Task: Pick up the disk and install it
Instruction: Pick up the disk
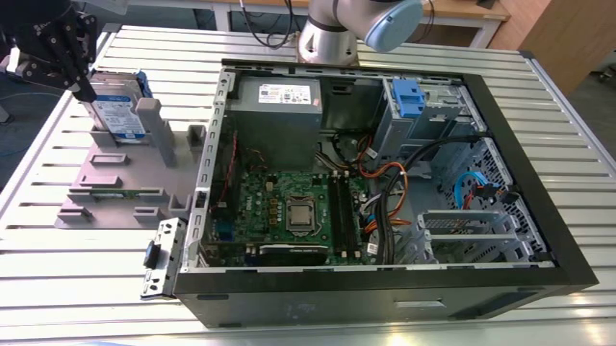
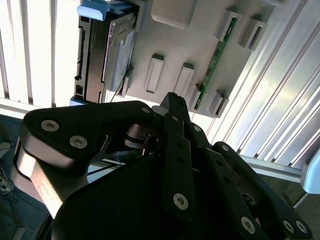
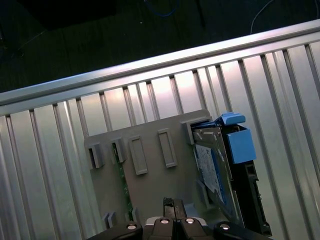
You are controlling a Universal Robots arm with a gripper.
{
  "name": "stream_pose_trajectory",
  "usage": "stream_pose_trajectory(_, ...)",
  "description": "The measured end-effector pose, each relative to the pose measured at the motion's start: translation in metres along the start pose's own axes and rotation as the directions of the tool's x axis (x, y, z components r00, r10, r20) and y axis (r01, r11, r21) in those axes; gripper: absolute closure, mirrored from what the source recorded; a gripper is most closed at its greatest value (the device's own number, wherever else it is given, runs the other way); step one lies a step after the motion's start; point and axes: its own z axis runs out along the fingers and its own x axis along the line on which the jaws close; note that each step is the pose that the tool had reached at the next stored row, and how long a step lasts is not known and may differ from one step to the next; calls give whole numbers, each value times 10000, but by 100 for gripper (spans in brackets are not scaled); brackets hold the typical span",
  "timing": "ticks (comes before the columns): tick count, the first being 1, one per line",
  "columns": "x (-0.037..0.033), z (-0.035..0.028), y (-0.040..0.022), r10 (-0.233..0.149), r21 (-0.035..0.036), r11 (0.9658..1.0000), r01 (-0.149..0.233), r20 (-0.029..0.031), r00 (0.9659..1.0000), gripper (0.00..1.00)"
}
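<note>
Just beside the hand (image 1: 81,88), the disk (image 1: 120,114) stands upright in the stand (image 1: 115,180).

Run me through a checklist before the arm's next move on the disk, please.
1. Disk upright in the stand: ok.
2. Gripper carrying nothing: ok.
3. Jaws open for a grasp: not ok, they are shut.
4. Gripper centred over the disk: not ok; in both wrist views its tip lies over the stand, beside the disk.
5. Free slot in the case: cannot tell.
</note>
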Motion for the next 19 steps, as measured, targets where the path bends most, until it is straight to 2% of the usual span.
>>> stream_pose_trajectory(19,0,0,0,-105,-2,9999,105,-4,9999,89)
